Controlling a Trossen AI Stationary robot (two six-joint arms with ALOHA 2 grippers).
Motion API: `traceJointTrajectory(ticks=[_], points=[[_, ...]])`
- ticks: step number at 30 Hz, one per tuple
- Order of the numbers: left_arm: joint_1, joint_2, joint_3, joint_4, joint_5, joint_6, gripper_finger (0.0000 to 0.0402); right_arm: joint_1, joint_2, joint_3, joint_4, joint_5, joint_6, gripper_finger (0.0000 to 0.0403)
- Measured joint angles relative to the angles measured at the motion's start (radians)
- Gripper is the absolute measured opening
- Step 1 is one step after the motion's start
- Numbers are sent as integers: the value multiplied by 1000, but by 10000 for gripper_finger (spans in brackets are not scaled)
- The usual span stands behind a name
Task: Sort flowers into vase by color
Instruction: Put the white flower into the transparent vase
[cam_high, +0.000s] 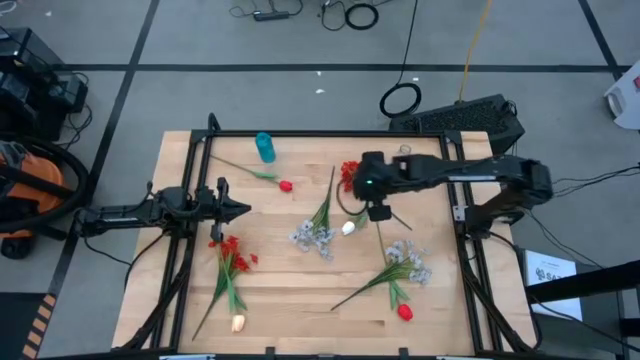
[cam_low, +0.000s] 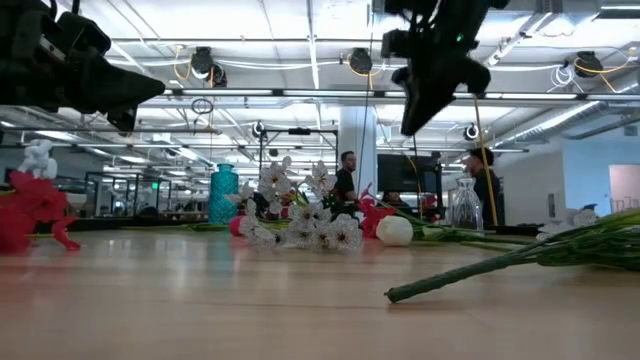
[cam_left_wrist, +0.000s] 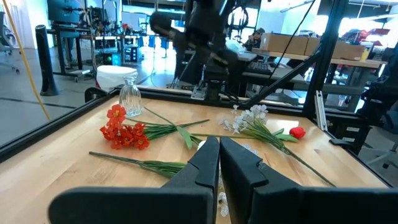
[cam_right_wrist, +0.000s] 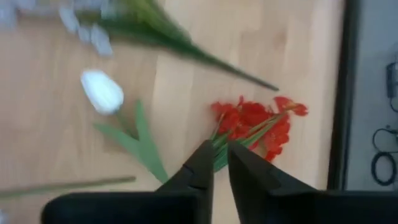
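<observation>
Flowers lie flat and scattered on the wooden table. A red clustered bloom (cam_high: 348, 175) (cam_right_wrist: 255, 121) and a cream-white tulip (cam_high: 348, 228) (cam_right_wrist: 102, 91) lie under my right gripper (cam_high: 378, 212) (cam_right_wrist: 221, 163). It hangs shut and empty well above the table (cam_low: 425, 105). Pale sprays (cam_high: 314, 236) (cam_high: 410, 262), red tulips (cam_high: 285, 185) (cam_high: 404, 312), another red cluster (cam_high: 230, 250) and a cream tulip (cam_high: 238, 322) lie around. A blue vase (cam_high: 264, 147) and a clear glass vase (cam_left_wrist: 130, 96) stand near the far edge. My left gripper (cam_high: 236, 210) (cam_left_wrist: 219, 163) waits shut at the left.
A black frame (cam_high: 300, 134) borders the tabletop. The arm mounts stand at the left and right edges. Bare wood (cam_high: 300, 300) shows in the near middle. People and desks show in the room beyond the far edge.
</observation>
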Motion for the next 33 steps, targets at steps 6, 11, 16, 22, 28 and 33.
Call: traceJointTrajectory(ticks=[6,11,16,22,28,33], points=[[0,0,0,0,0,0,22,-4,139,1,-28,-48,-180,111],[0,0,0,0,0,0,22,-9,243,0,-69,-81,-260,163],[0,0,0,0,0,0,22,-30,315,0,-65,-152,-309,188],[0,0,0,0,0,0,22,-66,364,-34,-22,-204,-313,158],[0,0,0,0,0,0,22,-69,356,-57,-25,-194,-284,44],[0,0,0,0,0,0,22,-72,258,-57,-34,-206,-217,14]])
